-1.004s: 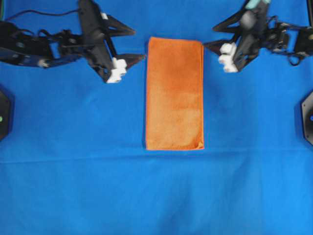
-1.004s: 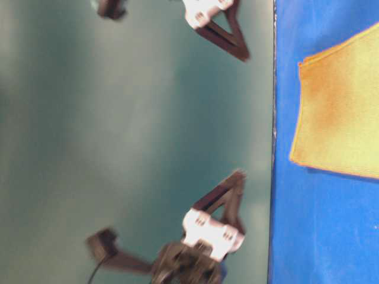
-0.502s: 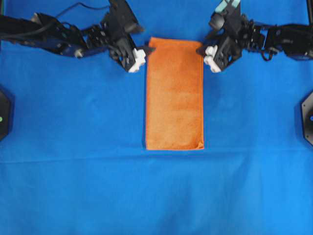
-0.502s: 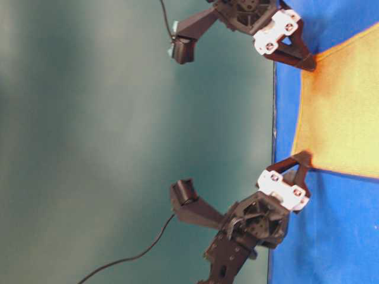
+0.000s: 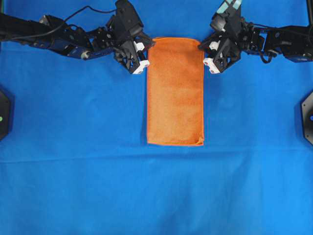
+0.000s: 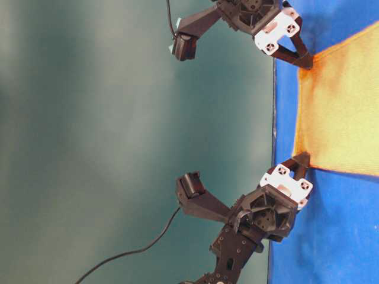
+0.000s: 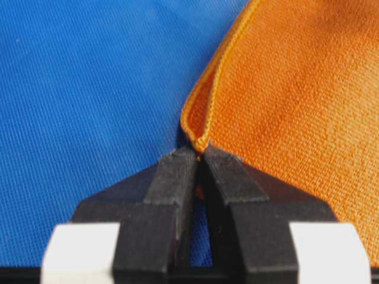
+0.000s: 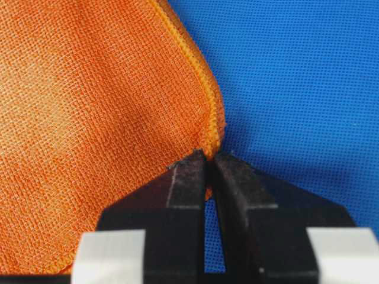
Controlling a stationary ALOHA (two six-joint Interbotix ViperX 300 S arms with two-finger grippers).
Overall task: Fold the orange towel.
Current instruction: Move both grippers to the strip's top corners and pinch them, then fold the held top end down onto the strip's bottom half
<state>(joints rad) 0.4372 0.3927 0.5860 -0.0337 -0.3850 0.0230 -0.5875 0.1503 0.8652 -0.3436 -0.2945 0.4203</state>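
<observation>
The orange towel (image 5: 175,93) lies flat as a long rectangle, folded double, on the blue cloth. My left gripper (image 5: 148,45) is at its far left corner, shut on the hem, as the left wrist view shows (image 7: 199,152), with a small loop of the towel (image 7: 296,89) pinched up at the tips. At the far right corner my right gripper (image 5: 201,46) is shut on the rounded hem (image 8: 208,155) of the towel (image 8: 100,100). In the table-level view the towel (image 6: 340,106) is stretched between the two grippers.
The blue cloth (image 5: 156,196) covers the whole table. Black fixtures sit at the left edge (image 5: 3,117) and the right edge (image 5: 308,117). Both arms reach in from the far corners, with cables trailing behind them.
Both arms came inward from beside the towel to its far corners. Both grippers went from open to shut, each pinching a corner hem.
</observation>
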